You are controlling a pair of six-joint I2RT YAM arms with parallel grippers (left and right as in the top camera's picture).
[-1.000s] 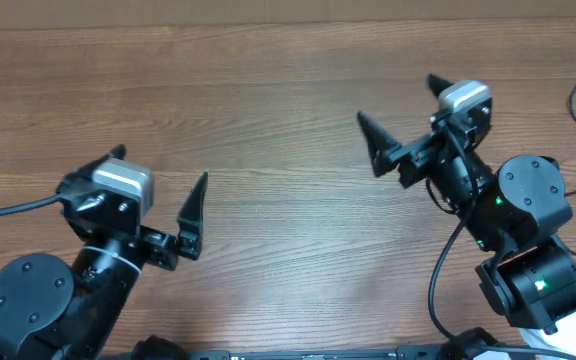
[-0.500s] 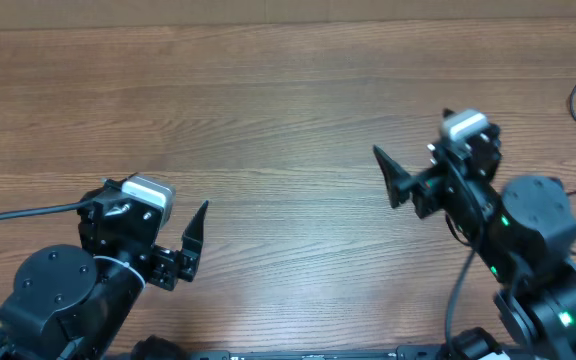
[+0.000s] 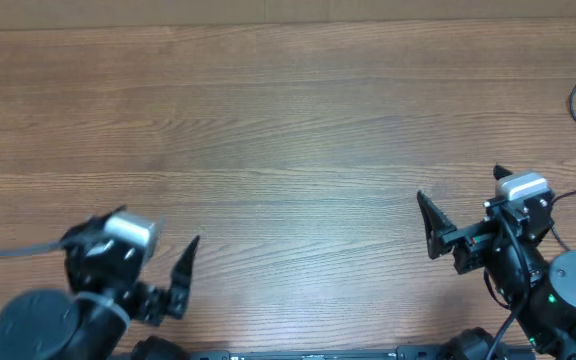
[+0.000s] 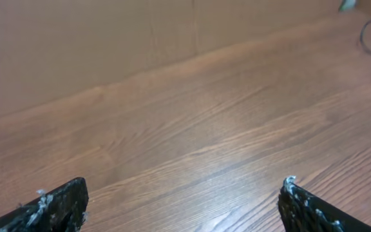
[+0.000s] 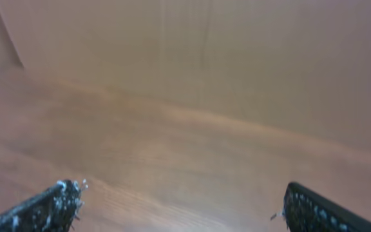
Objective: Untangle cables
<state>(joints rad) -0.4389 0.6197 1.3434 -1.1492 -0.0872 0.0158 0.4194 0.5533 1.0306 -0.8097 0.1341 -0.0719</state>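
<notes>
Both hands are spread wide with nothing in them: left hand (image 4: 182, 185), right hand (image 5: 180, 187), both raised above the near edge of the bench (image 3: 288, 120). The cables (image 3: 573, 100) are way over at the right edge, partly cut off in the overhead view. My worry is that the right arm reaches half-blind, hooks one loop and pulls any tangle tighter, or drags it off the bench.

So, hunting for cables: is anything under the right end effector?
The right end effector is open, only bare table between its fingers. Its arm hides what's beneath. A black cable lies at the right edge.
</notes>
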